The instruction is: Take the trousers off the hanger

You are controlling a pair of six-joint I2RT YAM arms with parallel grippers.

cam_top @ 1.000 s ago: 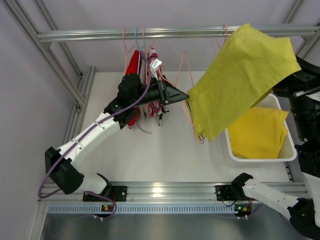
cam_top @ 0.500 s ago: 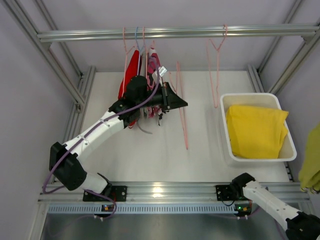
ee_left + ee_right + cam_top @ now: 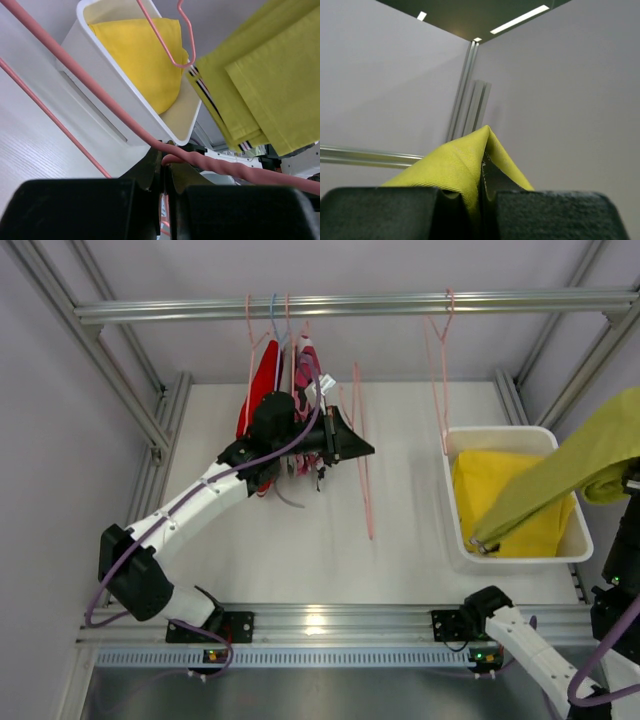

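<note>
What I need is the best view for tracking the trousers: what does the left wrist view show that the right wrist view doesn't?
Only the left wrist view shows the white bin with the bright yellow trousers lying in it, and the left gripper shut on a pink hanger. Only the right wrist view shows the right gripper pinching a raised fold of cloth, with frame posts behind. Both show the yellow-green trousers: hanging folded with a striped waistband in the left view, a clamped peak in the right.
</note>
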